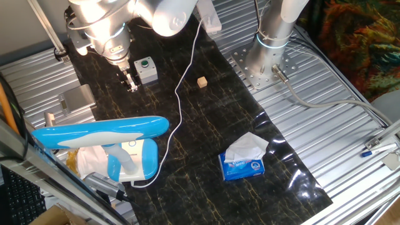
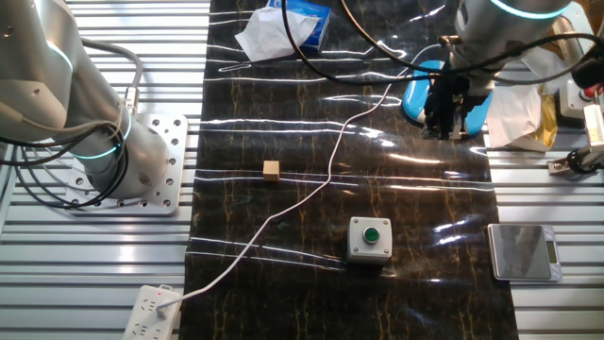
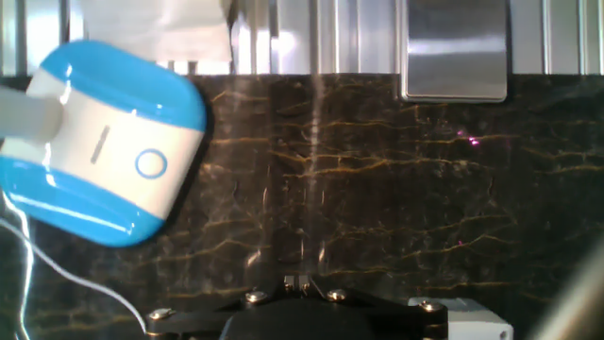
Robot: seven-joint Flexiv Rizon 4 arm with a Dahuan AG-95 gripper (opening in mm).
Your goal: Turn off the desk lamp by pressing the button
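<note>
The desk lamp [image 1: 100, 132] is sky-blue and white and stands at the near left of the black mat, its long head folded over its rounded base [image 1: 134, 159]. In the hand view the base [image 3: 104, 142] shows at the upper left, with a blue ring button [image 3: 151, 164] and a slot mark on its white top. In the other fixed view only a blue part of the lamp [image 2: 420, 90] shows behind the hand. My gripper [image 1: 131, 82] hangs over the mat behind the lamp, apart from it. Its fingertips [image 3: 300, 281] are together and hold nothing. It also shows in the other fixed view [image 2: 442, 130].
A grey box with a green button [image 1: 145, 69] stands right of the gripper. A wooden cube [image 1: 202, 82], a blue tissue pack [image 1: 244, 164], a metal scale [image 1: 78, 99] and the lamp's thin white cord [image 1: 181, 94] lie around. The arm's base [image 1: 269, 56] is at the back.
</note>
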